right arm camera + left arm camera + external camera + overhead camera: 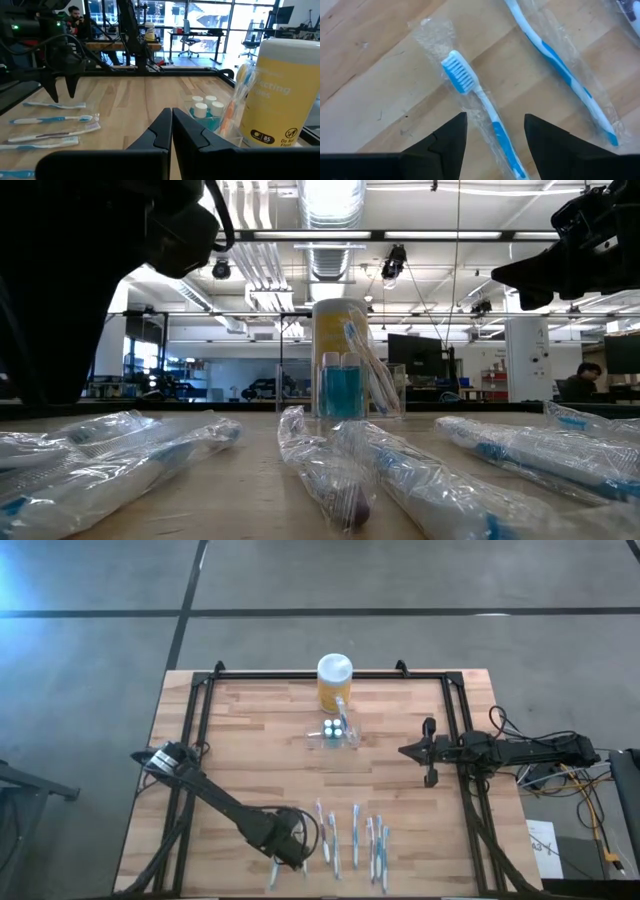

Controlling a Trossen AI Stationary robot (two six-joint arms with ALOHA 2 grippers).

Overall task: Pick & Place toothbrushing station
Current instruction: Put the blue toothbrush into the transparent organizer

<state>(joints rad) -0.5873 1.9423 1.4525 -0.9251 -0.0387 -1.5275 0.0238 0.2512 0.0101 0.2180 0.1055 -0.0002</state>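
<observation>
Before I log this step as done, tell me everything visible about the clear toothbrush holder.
The toothbrushing station is a low, see-through plastic holder standing upright mid-table, close in front of the yellow jar; contact cannot be told. It holds small white-capped bottles of blue liquid and one wrapped toothbrush leaning out of it. Neither gripper touches it.

The toothbrushing station (334,732), a small clear plastic holder, is sitting upright on the tabletop (250,750) just below the centre of the high view, directly below the yellow jar (334,680). It is holding small blue, white-capped bottles, and one wrapped toothbrush (368,365) is leaning up out of it.
</observation>
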